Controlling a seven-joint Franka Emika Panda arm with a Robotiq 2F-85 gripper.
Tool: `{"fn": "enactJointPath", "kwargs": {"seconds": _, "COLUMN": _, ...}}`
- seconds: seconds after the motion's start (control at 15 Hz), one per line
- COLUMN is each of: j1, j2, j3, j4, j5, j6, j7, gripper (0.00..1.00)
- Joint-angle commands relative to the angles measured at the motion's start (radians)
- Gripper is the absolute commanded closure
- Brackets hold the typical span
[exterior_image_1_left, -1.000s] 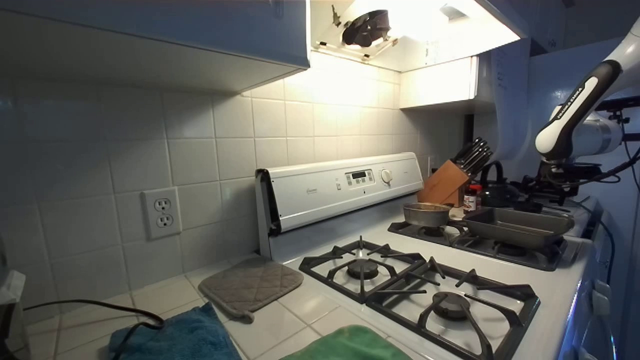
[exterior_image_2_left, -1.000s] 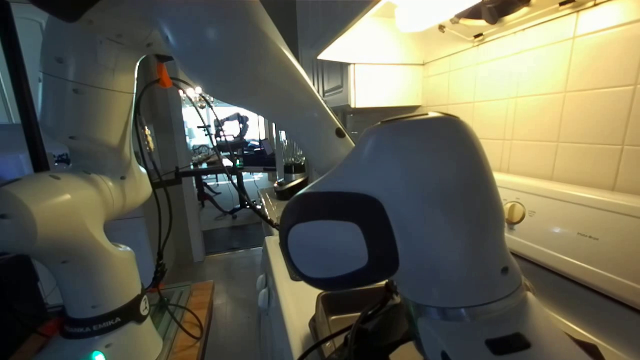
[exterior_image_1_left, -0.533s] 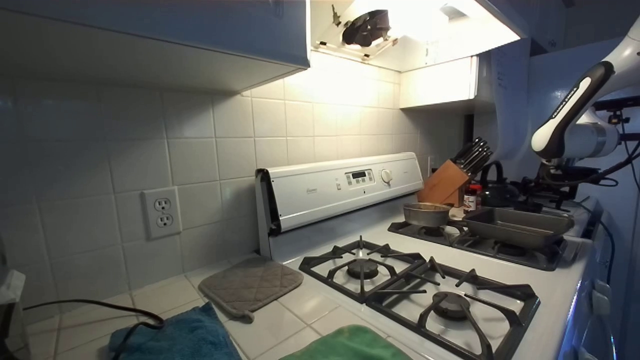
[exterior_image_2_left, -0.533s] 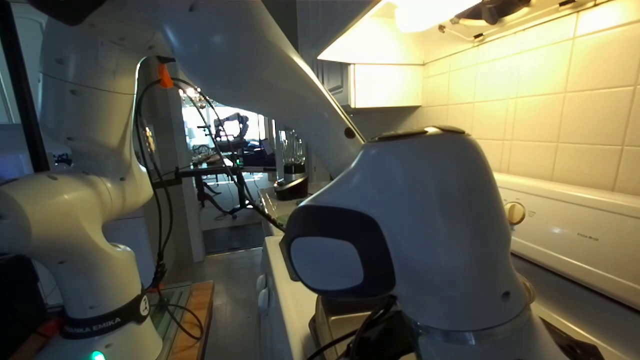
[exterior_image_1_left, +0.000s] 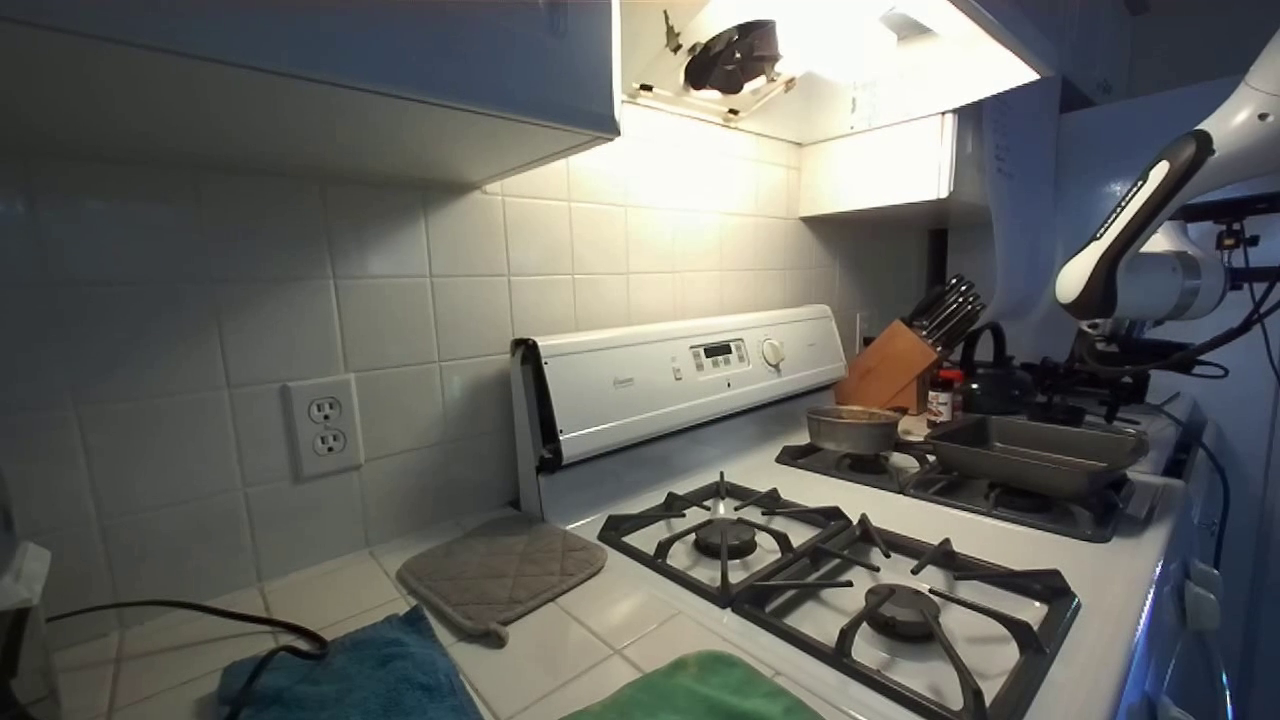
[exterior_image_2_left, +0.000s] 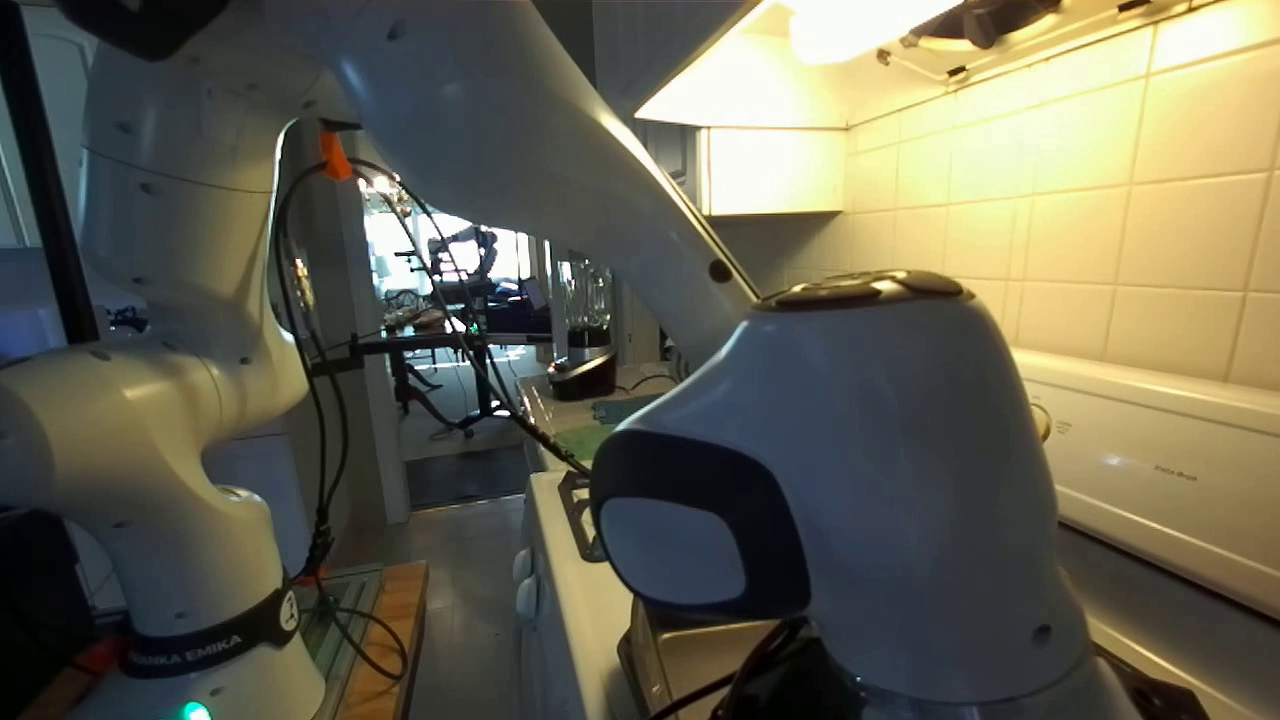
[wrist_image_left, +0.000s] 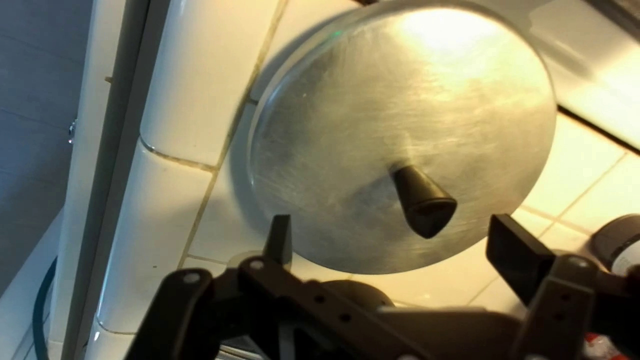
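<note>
The black two-fingered gripper (wrist_image_left: 391, 220) has its fingers spread wide apart. In the wrist view a round silver metal lid (wrist_image_left: 380, 120) lies at twelve o'clock from it, and the lid's tapered black knob (wrist_image_left: 424, 200) shows between the fingertips, toward two o'clock; how far below them it is, I cannot tell. A white tiled counter (wrist_image_left: 215, 75) spreads around the lid, its rounded edge running past at nine o'clock. At four o'clock from the lid, beyond a finger, is a jar with a dark round cap (wrist_image_left: 612, 237). In an exterior view the white robot arm with black trim (exterior_image_1_left: 1125, 235) extends toward one o'clock from the gripper. At seven o'clock a dark grey rectangular pan (exterior_image_1_left: 1020, 472) sits on a white gas stove (exterior_image_1_left: 1110, 575). Toward nine o'clock are a black kettle (exterior_image_1_left: 1000, 390), a brown wooden knife block (exterior_image_1_left: 885, 370) and a round grey metal pot (exterior_image_1_left: 850, 432).
</note>
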Motion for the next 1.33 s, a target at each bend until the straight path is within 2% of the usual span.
{"fn": "enactJointPath", "kwargs": {"seconds": 0.0, "j1": -0.027, "j2": 0.025, "j3": 0.036, "j4": 0.048, "j5": 0.053, "j6": -0.044, "j7": -0.056, "gripper": 0.0}}
{"fn": "enactJointPath", "kwargs": {"seconds": 0.13, "j1": -0.017, "j2": 0.033, "j3": 0.032, "j4": 0.058, "j5": 0.041, "j6": -0.051, "j7": -0.054, "gripper": 0.0}}
{"fn": "enactJointPath", "kwargs": {"seconds": 0.2, "j1": -0.015, "j2": 0.036, "j3": 0.031, "j4": 0.061, "j5": 0.037, "j6": -0.052, "j7": -0.055, "gripper": 0.05}}
{"fn": "enactJointPath", "kwargs": {"seconds": 0.27, "j1": -0.014, "j2": 0.036, "j3": 0.031, "j4": 0.062, "j5": 0.036, "j6": -0.057, "j7": -0.057, "gripper": 0.21}}
{"fn": "enactJointPath", "kwargs": {"seconds": 0.33, "j1": -0.012, "j2": 0.039, "j3": 0.03, "j4": 0.066, "j5": 0.034, "j6": -0.061, "j7": -0.056, "gripper": 0.3}}
{"fn": "enactJointPath", "kwargs": {"seconds": 0.4, "j1": -0.01, "j2": 0.042, "j3": 0.028, "j4": 0.07, "j5": 0.031, "j6": -0.064, "j7": -0.055, "gripper": 0.32}}
{"fn": "enactJointPath", "kwargs": {"seconds": 0.6, "j1": -0.007, "j2": 0.048, "j3": 0.025, "j4": 0.075, "j5": 0.028, "j6": -0.069, "j7": -0.053, "gripper": 0.54}}
{"fn": "enactJointPath", "kwargs": {"seconds": 0.67, "j1": -0.005, "j2": 0.051, "j3": 0.024, "j4": 0.077, "j5": 0.025, "j6": -0.07, "j7": -0.05, "gripper": 0.55}}
{"fn": "enactJointPath", "kwargs": {"seconds": 0.73, "j1": -0.004, "j2": 0.053, "j3": 0.023, "j4": 0.079, "j5": 0.024, "j6": -0.074, "j7": -0.048, "gripper": 0.18}}
{"fn": "enactJointPath", "kwargs": {"seconds": 0.8, "j1": -0.004, "j2": 0.053, "j3": 0.024, "j4": 0.079, "j5": 0.025, "j6": -0.073, "j7": -0.049, "gripper": 0.22}}
{"fn": "enactJointPath", "kwargs": {"seconds": 0.87, "j1": -0.005, "j2": 0.05, "j3": 0.027, "j4": 0.077, "j5": 0.029, "j6": -0.077, "j7": -0.049, "gripper": 0.21}}
{"fn": "enactJointPath", "kwargs": {"seconds": 1.0, "j1": -0.004, "j2": 0.046, "j3": 0.03, "j4": 0.076, "j5": 0.03, "j6": -0.098, "j7": -0.05, "gripper": 0.09}}
{"fn": "enactJointPath", "kwargs": {"seconds": 1.07, "j1": 0.001, "j2": 0.048, "j3": 0.027, "j4": 0.076, "j5": 0.026, "j6": -0.1, "j7": -0.047, "gripper": 0.1}}
{"fn": "enactJointPath", "kwargs": {"seconds": 1.13, "j1": 0.003, "j2": 0.049, "j3": 0.026, "j4": 0.079, "j5": 0.027, "j6": -0.108, "j7": -0.045, "gripper": 0.47}}
{"fn": "enactJointPath", "kwargs": {"seconds": 1.2, "j1": 0.006, "j2": 0.051, "j3": 0.024, "j4": 0.08, "j5": 0.025, "j6": -0.11, "j7": -0.042, "gripper": 0.4}}
{"fn": "enactJointPath", "kwargs": {"seconds": 1.27, "j1": 0.008, "j2": 0.051, "j3": 0.023, "j4": 0.08, "j5": 0.024, "j6": -0.113, "j7": -0.041, "gripper": 0.41}}
